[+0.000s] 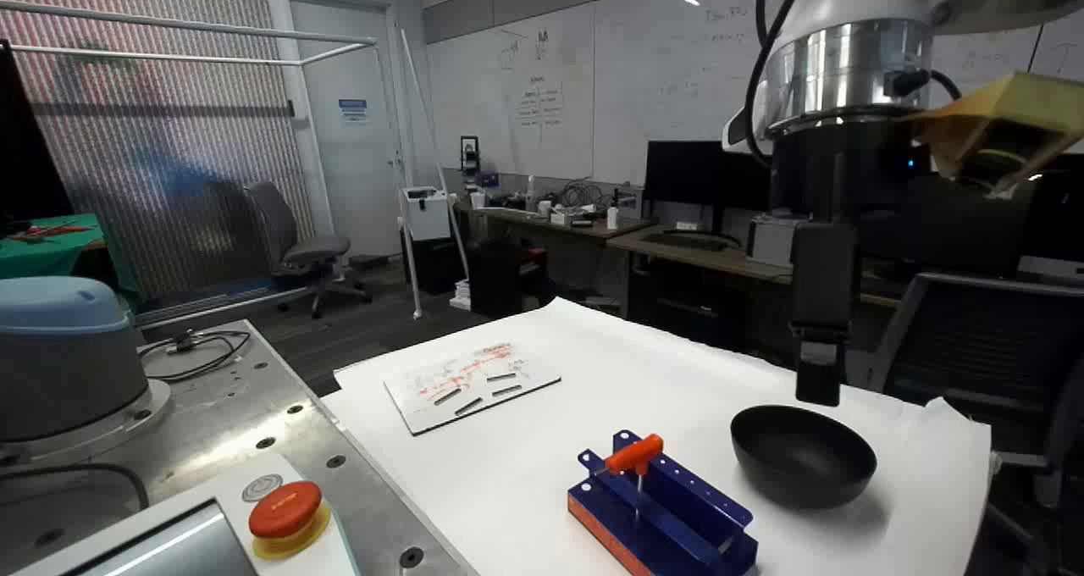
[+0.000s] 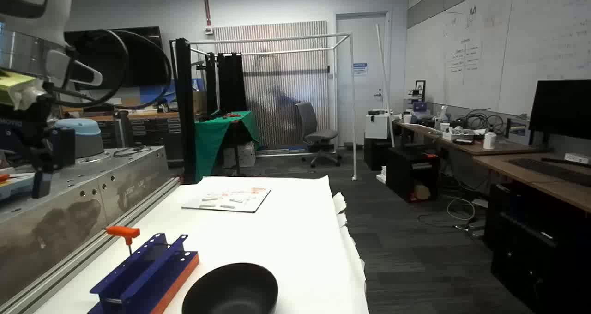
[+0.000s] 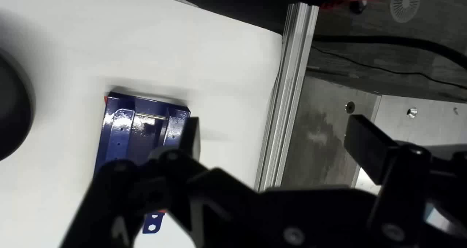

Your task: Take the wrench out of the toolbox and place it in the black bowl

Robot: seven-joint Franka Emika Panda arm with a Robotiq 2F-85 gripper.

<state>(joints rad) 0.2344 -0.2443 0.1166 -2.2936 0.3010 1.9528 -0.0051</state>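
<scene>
The wrench is a slim tool with a red T-shaped handle (image 1: 637,454) and a thin metal shaft. It stands upright in the blue toolbox (image 1: 677,551). The wrench (image 2: 123,232) and toolbox (image 2: 154,268) also show in an exterior view. The black bowl (image 1: 803,457) stands on the table beside the toolbox; it also shows in an exterior view (image 2: 231,291). My gripper (image 3: 271,140) is open and empty, raised above the table. In the wrist view the toolbox (image 3: 120,131) is partly behind my left-hand finger, the bowl (image 3: 12,105) is at the left edge, and the wrench is hidden.
A thin white board (image 1: 474,390) with several small dark strips lies farther along the white table. A metal bench (image 2: 87,203) with a rail (image 3: 288,95) runs along the table's side. A red stop button (image 1: 286,508) sits on the bench.
</scene>
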